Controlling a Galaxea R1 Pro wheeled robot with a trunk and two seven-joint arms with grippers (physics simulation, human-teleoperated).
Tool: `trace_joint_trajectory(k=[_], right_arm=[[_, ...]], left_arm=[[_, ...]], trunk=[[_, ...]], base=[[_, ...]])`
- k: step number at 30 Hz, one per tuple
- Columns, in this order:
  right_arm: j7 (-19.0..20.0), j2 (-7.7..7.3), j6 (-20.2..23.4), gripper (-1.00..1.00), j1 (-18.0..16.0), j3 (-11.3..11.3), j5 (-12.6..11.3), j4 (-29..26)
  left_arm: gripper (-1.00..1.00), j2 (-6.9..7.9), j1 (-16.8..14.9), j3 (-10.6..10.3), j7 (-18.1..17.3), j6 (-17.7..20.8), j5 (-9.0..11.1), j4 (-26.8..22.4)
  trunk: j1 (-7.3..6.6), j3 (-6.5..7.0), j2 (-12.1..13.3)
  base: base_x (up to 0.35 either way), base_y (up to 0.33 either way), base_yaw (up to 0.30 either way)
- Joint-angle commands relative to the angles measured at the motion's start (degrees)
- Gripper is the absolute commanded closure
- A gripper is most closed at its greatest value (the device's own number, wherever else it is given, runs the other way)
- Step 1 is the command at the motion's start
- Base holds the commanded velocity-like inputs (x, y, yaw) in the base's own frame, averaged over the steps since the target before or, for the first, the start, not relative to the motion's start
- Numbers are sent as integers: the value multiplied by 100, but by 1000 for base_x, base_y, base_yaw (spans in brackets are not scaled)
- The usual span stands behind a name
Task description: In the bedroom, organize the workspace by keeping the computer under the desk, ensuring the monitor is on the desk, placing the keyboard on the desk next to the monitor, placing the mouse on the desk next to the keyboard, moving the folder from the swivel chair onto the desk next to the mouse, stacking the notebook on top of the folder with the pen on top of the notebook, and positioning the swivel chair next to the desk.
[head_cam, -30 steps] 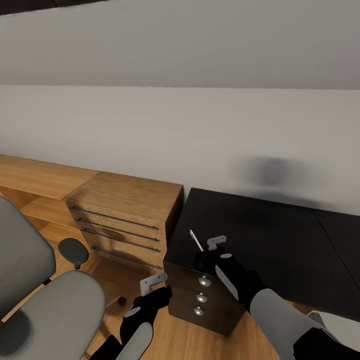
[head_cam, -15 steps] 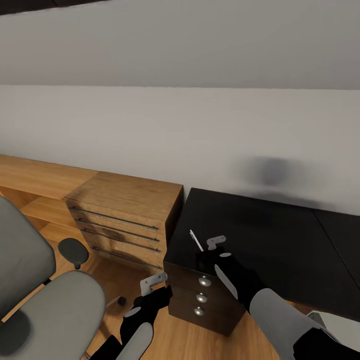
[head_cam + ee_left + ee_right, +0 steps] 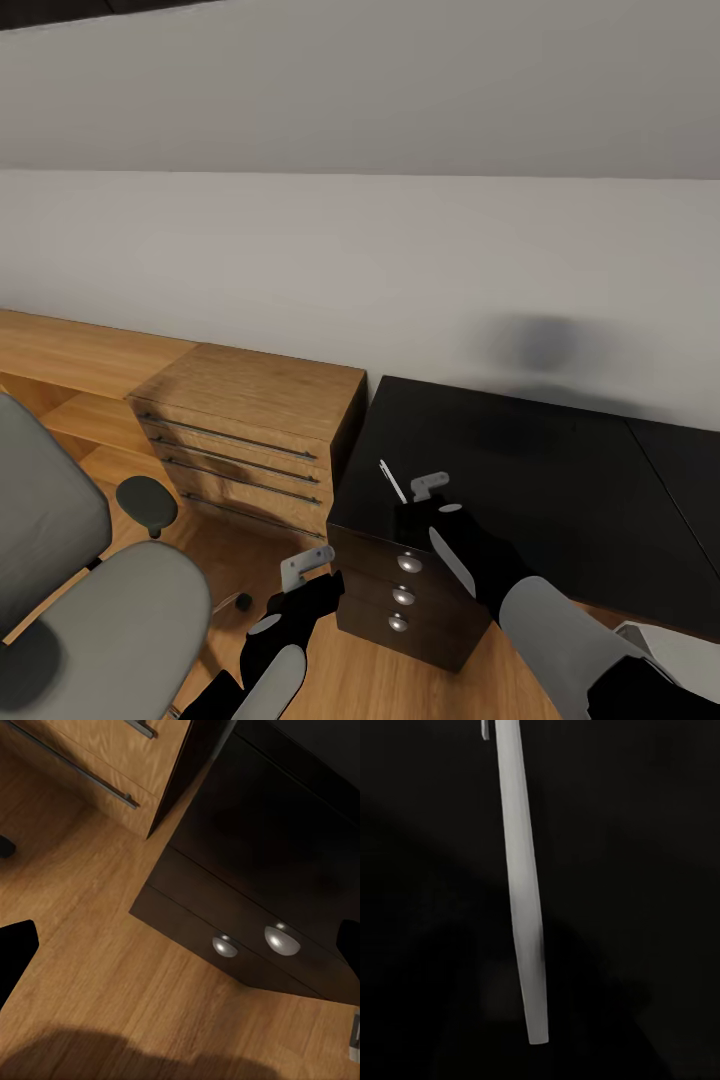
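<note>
Filling the upper half of the head view, the pale wall [image 3: 360, 250] meets the glossy black desk [image 3: 560, 480] at 4 o'clock and a light-wood drawer unit [image 3: 250, 430] at 8 o'clock. The grey chair [image 3: 90, 600] sits at 8 o'clock near the frame edge, its dark armrest [image 3: 147, 500] facing the wood drawers. Under the desk's near corner stands a black drawer block [image 3: 405, 600] with round silver knobs [image 3: 282, 939], at 6 o'clock over the wood floor [image 3: 97, 967]. The right gripper [image 3: 415, 492] hangs over that desk corner, not yet closed on the pen [image 3: 392, 481], which slants up toward 11 o'clock from its fingers; the wrist view shows the pale pen against the black top. The left gripper [image 3: 305, 568] hovers low at 7 o'clock before the black drawers, fingers apart, holding nothing.
</note>
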Motion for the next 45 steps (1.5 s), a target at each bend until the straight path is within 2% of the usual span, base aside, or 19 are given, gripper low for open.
trace_joint_trajectory(k=[1,26,35,45], right_arm=[[-29,-8,77,100,-2,28,-30,40],[-21,-12,278,100,-2,19,-55,-38],[26,-15,457,100,-2,0,-247,-85],[32,-22,491,100,-2,-6,-265,-147]], left_arm=[[-100,3,-6,-11,39,21,21,-10],[-100,4,-6,-12,32,21,17,-9],[-100,4,-6,-11,31,21,20,-11],[-100,3,-6,-12,30,21,21,-11]], trunk=[[0,-6,-3],[0,-6,-3],[0,-6,-3],[0,-6,-3]], base=[[0,0,0],[0,0,0],[0,0,0],[0,0,0]])
